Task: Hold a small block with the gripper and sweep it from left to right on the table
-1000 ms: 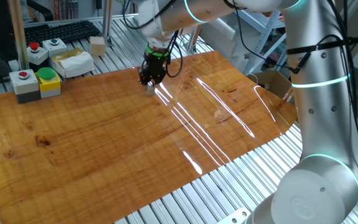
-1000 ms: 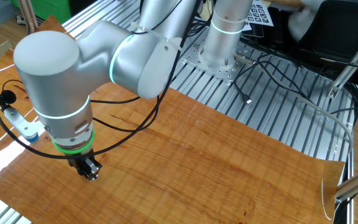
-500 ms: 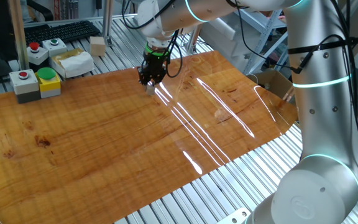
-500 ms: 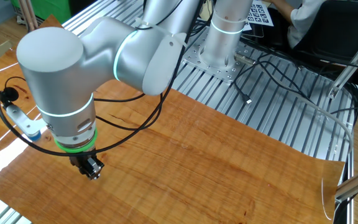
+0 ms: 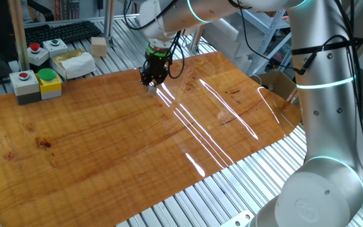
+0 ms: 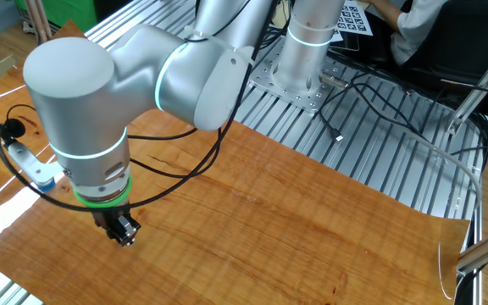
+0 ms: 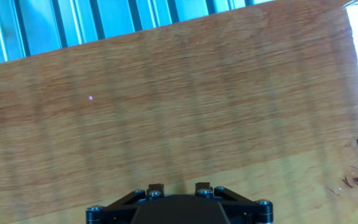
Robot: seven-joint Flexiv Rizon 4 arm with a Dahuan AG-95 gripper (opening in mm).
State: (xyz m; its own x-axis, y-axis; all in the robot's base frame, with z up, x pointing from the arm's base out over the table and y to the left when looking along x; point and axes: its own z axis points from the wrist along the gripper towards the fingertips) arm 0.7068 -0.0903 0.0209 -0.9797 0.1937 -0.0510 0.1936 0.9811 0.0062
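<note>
Clearly, our widest concern is the tabletop (image 5: 106,145), a glossy wood-grain board that fills the middle of both fixed views and rests on a ribbed aluminium frame (image 6: 371,144). It ends short of the frame in the lower right of one fixed view, so we judge that a sweep carried too far could push off that edge.

Next in size, the robot arm (image 6: 100,110) reaches down so that the gripper (image 5: 152,79) sits low over the board, upper centre in one fixed view and lower left in the other. Its jaws stand a little apart: the hand view shows both black fingers at the bottom edge.

Grey button boxes (image 5: 33,85) stand at the upper left, well apart from the gripper.

Smallest, the small block (image 5: 151,89) shows as a pale speck at the gripper's tip, touching or just above the board. We cannot confirm a firm hold. If the grasp is shallow, drag from the board could twist the block free mid-sweep.
</note>
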